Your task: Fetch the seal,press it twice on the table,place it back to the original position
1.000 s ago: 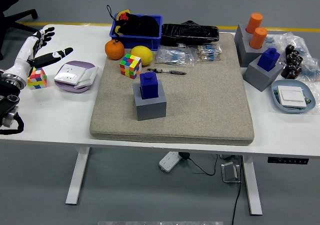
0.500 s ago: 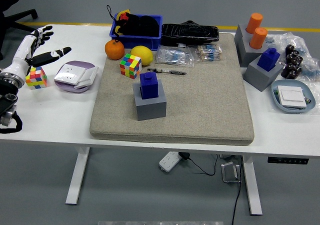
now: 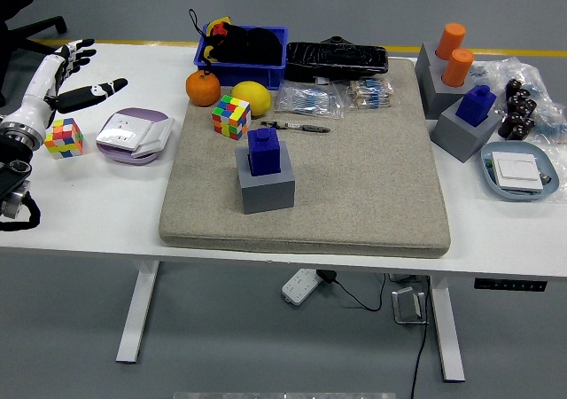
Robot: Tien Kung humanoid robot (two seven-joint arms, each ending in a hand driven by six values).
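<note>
Your left hand point(image 3: 64, 78) hovers at the table's 9 o'clock edge, fingers spread, grasping nothing. The blue seal point(image 3: 264, 149) sits in its grey holder point(image 3: 267, 186) mid-mat. A Rubik's cube point(image 3: 230, 116) stands at the seal's 11 o'clock; a white-lilac device point(image 3: 133, 134) lies between hand and mat point(image 3: 354, 186).

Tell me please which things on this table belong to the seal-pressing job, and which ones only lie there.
For the job:
- blue seal in its grey holder, on the mat
- left hand, open, at the far left

Lying about:
- Rubik's cube
- orange
- lemon
- blue bin
- second blue seal
- orange seals
- small cube
</note>
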